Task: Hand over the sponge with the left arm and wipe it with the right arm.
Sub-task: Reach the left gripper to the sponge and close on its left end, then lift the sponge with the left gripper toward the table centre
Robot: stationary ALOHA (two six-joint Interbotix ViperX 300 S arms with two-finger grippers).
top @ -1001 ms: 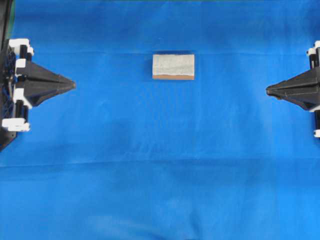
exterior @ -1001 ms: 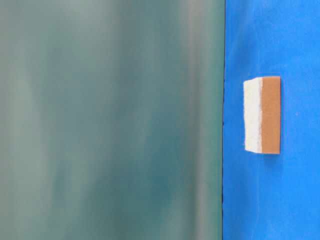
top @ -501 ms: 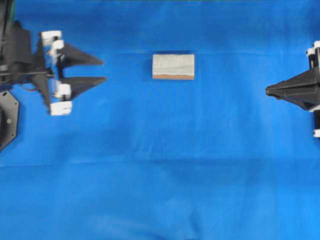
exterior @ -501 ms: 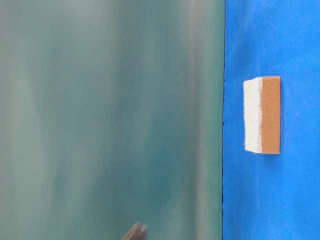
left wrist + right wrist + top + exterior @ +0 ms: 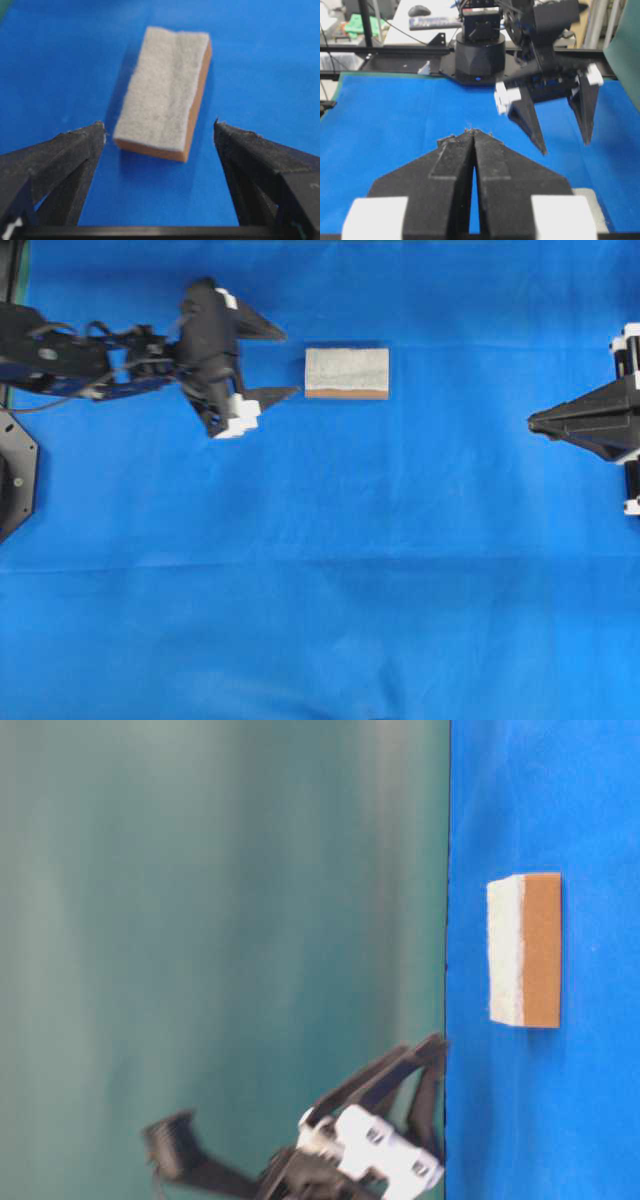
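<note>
Barely begun: grey-white speckled sponge with orange-brown base (image 5: pixel 346 372) lies ungrasped on blue cloth (image 5: pixel 320 570), at 3 o'clock from black left gripper (image 5: pixel 284 364), jaws spread wide. Black right gripper (image 5: pixel 532 421) closed, empty, well apart. Grasp, handover, wipe remain.

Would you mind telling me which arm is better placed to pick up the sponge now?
The left. Its end effector hangs open just short of the sponge, fingers spread wider than it and pointing at it. The right end effector is shut and sits far off at the cloth's right edge.
</note>
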